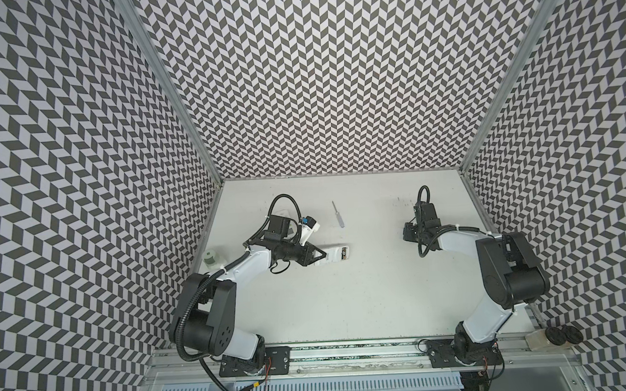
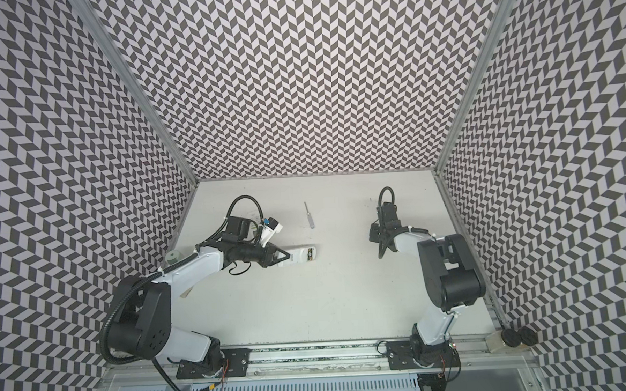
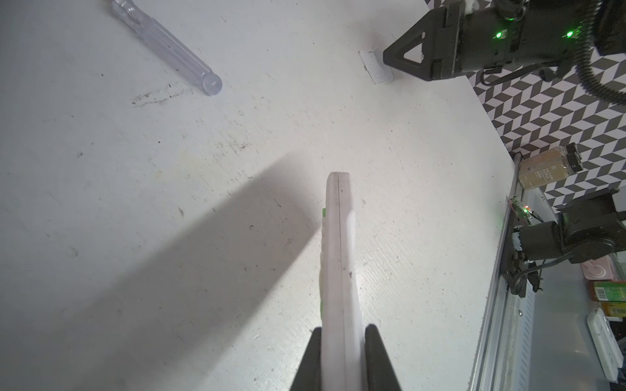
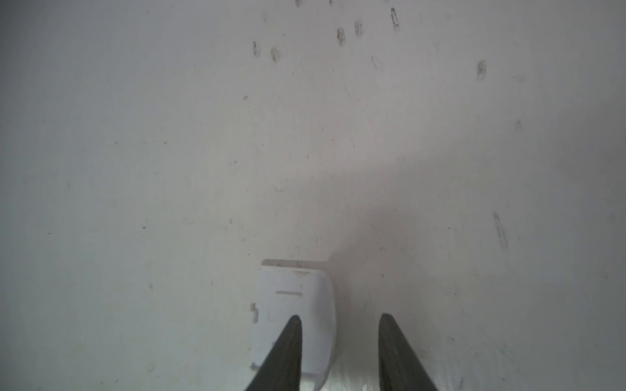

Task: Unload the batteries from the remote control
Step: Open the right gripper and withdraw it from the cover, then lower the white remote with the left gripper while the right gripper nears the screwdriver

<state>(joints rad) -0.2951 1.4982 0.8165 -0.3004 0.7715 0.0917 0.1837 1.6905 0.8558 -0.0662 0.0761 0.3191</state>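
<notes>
Between the jaws of the left gripper: remote control, clamped on edge. Batteries sit in its open bay, at the end away from the fingertips. Right gripper is parted and grips nothing; battery cover lies flat on the table under one finger.

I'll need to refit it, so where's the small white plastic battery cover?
In the right wrist view the cover rests on the white table low near the middle of the frame, just beneath the open right gripper.
</notes>
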